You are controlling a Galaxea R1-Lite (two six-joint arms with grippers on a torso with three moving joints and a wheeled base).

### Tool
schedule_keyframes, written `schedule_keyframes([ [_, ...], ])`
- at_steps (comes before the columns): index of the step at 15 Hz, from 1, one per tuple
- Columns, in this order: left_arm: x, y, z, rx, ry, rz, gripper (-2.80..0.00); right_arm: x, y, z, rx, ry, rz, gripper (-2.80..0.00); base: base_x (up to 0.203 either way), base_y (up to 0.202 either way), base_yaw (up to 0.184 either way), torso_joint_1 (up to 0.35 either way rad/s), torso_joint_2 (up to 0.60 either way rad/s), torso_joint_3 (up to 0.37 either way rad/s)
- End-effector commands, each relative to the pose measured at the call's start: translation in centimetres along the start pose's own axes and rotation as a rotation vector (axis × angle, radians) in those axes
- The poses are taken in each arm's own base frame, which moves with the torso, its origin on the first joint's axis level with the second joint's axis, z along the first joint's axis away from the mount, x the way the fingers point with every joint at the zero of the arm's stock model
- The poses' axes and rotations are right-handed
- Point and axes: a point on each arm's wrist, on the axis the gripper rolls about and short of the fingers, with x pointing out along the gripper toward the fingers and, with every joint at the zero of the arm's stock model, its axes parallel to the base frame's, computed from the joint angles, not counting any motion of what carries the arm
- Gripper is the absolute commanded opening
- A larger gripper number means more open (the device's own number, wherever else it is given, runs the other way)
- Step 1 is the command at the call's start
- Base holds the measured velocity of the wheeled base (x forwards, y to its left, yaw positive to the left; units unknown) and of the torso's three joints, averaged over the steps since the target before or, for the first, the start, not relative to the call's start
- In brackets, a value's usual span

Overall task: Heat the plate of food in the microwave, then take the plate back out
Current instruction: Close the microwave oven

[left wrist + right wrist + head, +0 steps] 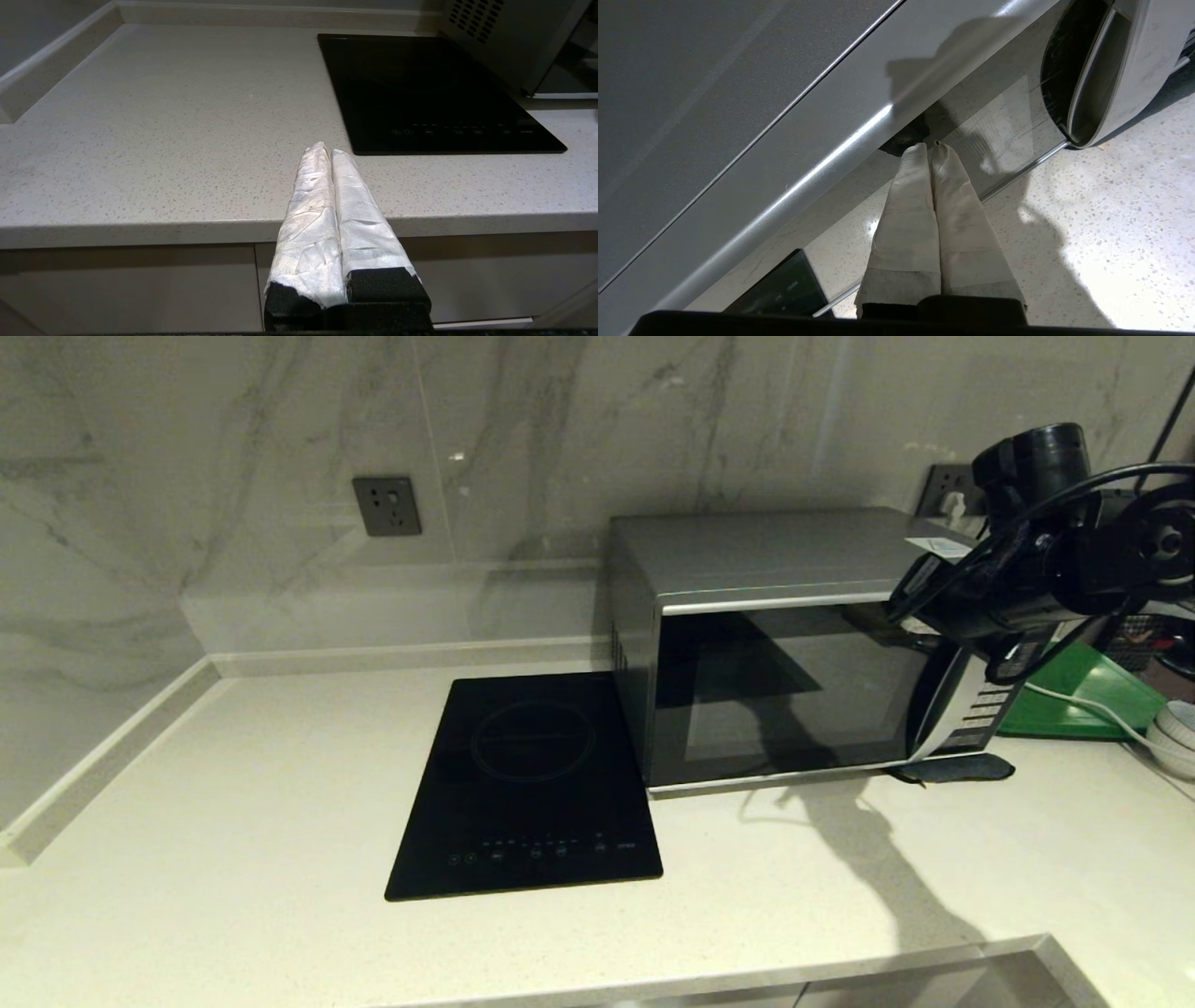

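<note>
The silver microwave [758, 558] stands on the counter against the back wall, its dark glass door [794, 695] closed. My right arm [1036, 574] hangs in front of its upper right corner, covering the top of the curved handle [1099, 79]. In the right wrist view my right gripper [930, 148] is shut with nothing in it. Its wrapped tips sit close to the door glass, just under the silver top strip [822, 158]. The plate of food is out of view. My left gripper [331, 150] is shut and empty, held well above the counter's front edge.
A flat black induction hob [527, 784] lies left of the microwave. Behind its right side lean a green tray [1088, 695] and a white cable, with stacked pale bowls [1178, 735] at the right edge. A dark flat object [957, 768] lies under the microwave's front right corner.
</note>
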Motion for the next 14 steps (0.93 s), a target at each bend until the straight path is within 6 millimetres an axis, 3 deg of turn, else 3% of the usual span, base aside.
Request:
schedule_keyframes([
  [1, 0.0, 0.0, 0.0, -0.001, 0.0, 0.001, -2.8, 0.4, -0.4, 0.1, 0.007, 0.002, -0.015, -2.8, 0.0, 0.0, 0.0, 0.0, 0.0, 0.0],
  [3, 0.0, 0.0, 0.0, -0.001, 0.0, 0.001, -2.8, -0.6, -1.2, 0.7, 0.015, -0.009, -0.025, -2.8, 0.0, 0.0, 0.0, 0.0, 0.0, 0.0],
  [7, 0.0, 0.0, 0.0, -0.001, 0.0, 0.001, -2.8, -5.7, -4.1, 2.0, 0.024, -0.019, 0.0, -2.8, 0.0, 0.0, 0.0, 0.0, 0.0, 0.0],
  [10, 0.0, 0.0, 0.0, -0.001, 0.0, 0.001, -2.8, -9.3, -8.3, 3.0, -0.017, -0.013, 0.007, -2.8, 0.0, 0.0, 0.0, 0.0, 0.0, 0.0],
  [14, 0.0, 0.0, 0.0, -0.001, 0.0, 0.001, -2.8, -11.1, -13.6, 5.1, 0.027, 0.094, 0.207, -2.8, 0.0, 0.0, 0.0, 0.0, 0.0, 0.0],
])
